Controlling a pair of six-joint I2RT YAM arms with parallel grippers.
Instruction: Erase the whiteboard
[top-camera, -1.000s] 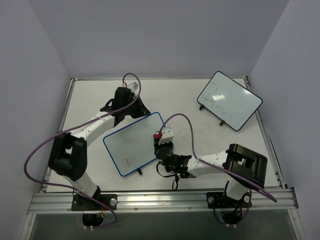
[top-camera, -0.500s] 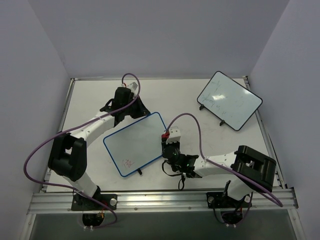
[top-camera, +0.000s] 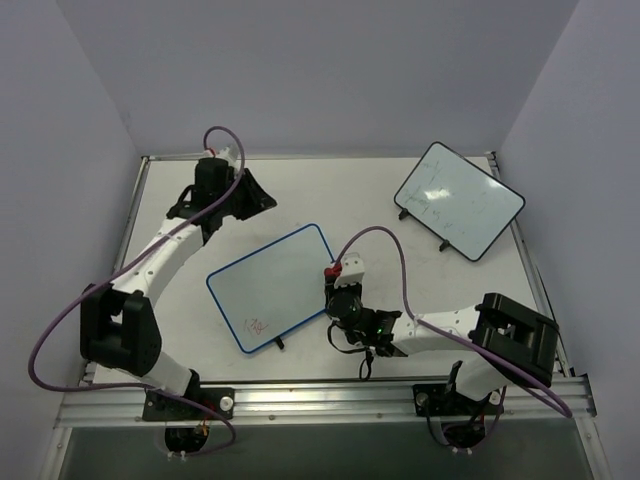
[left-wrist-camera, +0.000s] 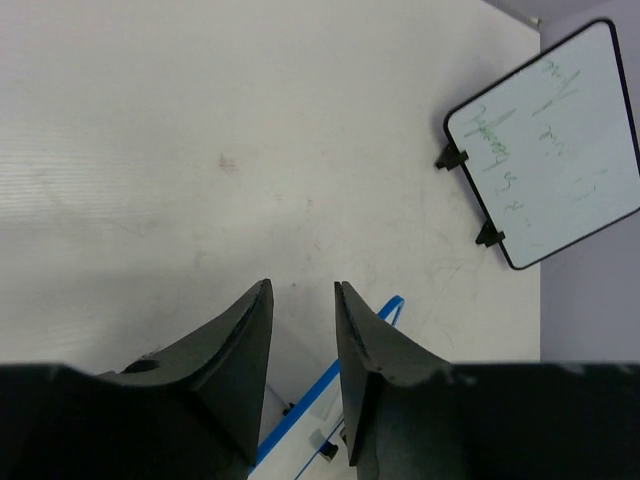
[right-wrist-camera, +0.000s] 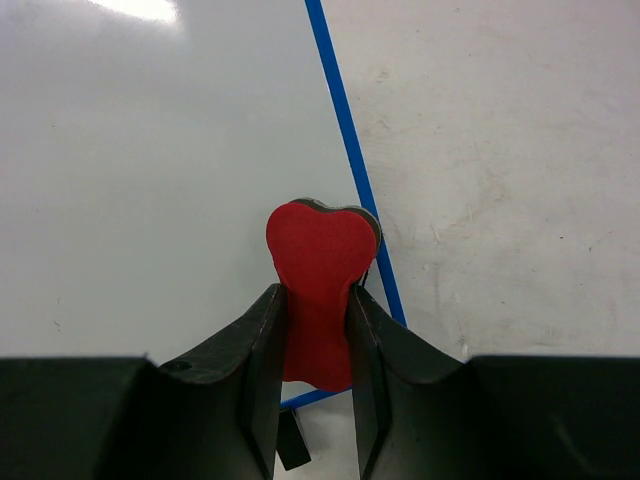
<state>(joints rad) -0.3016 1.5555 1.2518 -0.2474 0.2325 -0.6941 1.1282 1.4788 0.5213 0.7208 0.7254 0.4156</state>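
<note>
The whiteboard (top-camera: 270, 280) with a blue rim lies at mid-table, with red scribbles (top-camera: 257, 325) near its near-left corner. My right gripper (top-camera: 331, 276) is shut on a red eraser (top-camera: 329, 269), which sits over the board's right rim. In the right wrist view the eraser (right-wrist-camera: 320, 265) is pinched between the fingers (right-wrist-camera: 262, 350), on the blue rim (right-wrist-camera: 345, 140) of the whiteboard (right-wrist-camera: 150, 150). My left gripper (top-camera: 262, 197) is open and empty, behind the board's far edge. In the left wrist view the gripper (left-wrist-camera: 302, 292) hangs above the table, with the blue rim (left-wrist-camera: 320, 390) below it.
A second whiteboard with a black rim and faint dark marks (top-camera: 459, 200) stands at the back right and shows in the left wrist view (left-wrist-camera: 550, 140). Purple cables loop off both arms. The table's raised edges run along the left, back and right.
My left gripper has left the board's far edge and moved back and to the left. My right gripper has carried the eraser rightwards to the board's right rim.
</note>
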